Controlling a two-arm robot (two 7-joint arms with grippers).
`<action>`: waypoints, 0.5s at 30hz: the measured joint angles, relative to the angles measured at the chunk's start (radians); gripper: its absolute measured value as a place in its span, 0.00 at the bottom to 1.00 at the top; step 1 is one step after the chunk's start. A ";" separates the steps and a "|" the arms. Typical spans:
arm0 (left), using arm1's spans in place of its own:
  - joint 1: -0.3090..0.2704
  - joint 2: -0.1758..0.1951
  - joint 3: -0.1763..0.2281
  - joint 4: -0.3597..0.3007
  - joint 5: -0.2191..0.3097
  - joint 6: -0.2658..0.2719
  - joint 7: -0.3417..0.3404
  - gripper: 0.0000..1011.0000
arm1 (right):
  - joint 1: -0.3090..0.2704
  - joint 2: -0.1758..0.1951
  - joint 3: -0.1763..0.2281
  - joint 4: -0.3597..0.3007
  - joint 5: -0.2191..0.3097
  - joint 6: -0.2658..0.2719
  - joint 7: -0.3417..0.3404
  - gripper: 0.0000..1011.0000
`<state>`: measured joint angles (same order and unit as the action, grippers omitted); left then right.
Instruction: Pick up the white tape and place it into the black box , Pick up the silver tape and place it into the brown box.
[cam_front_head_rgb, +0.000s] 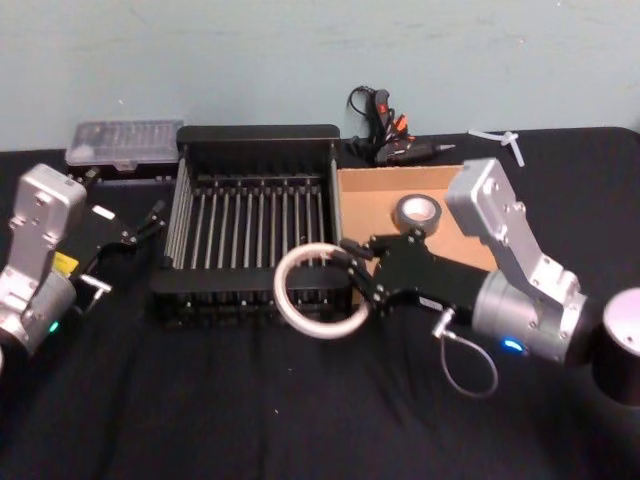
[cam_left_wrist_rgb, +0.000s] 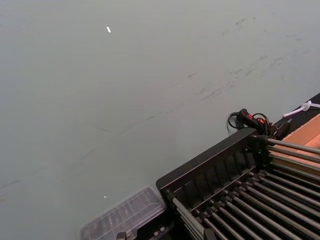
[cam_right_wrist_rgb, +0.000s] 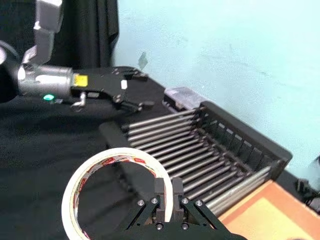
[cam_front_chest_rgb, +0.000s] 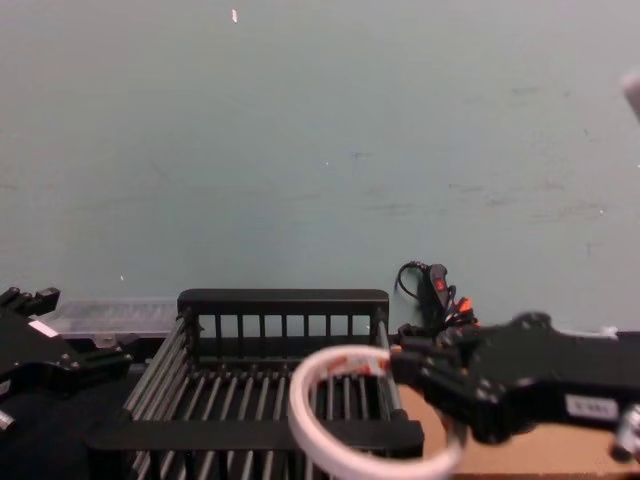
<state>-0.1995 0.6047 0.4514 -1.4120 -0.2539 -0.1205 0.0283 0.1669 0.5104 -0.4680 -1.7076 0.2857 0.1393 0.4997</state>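
the right pincer is clenched on the rim of the white tape, its fingers pinching the thin band from inside and outside, as the right wrist view shows closely. the ring hangs lifted off the table, over the near right corner of the black box, partly above the bars and partly out past the front rim. the silver tape lies flat in the brown box, so that half of the task looks finished.

the white ring looks light and thin-walled, so it probably flexes a little under a pinch and could swing or twist about the single hold on its rim. a grip across the band, as now, seems right; squeezing the whole ring would likely just bend it. it is wide, yet the crate's opening is wider, so it should drop in flat once carried further over the bars.

the left pincer sits released beside the crate's left wall, idle.
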 joint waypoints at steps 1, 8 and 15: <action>0.000 0.000 0.000 0.000 0.000 0.000 0.000 0.99 | 0.009 -0.006 -0.002 0.007 0.000 0.000 -0.002 0.09; 0.000 0.000 0.000 0.000 0.000 0.000 0.000 0.99 | 0.088 -0.062 -0.022 0.081 -0.020 -0.001 -0.024 0.09; 0.000 0.000 0.000 0.000 0.000 0.000 0.000 0.99 | 0.167 -0.132 -0.042 0.174 -0.055 -0.001 -0.059 0.09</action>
<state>-0.1995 0.6047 0.4514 -1.4120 -0.2539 -0.1205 0.0283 0.3337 0.3781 -0.5096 -1.5340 0.2309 0.1380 0.4410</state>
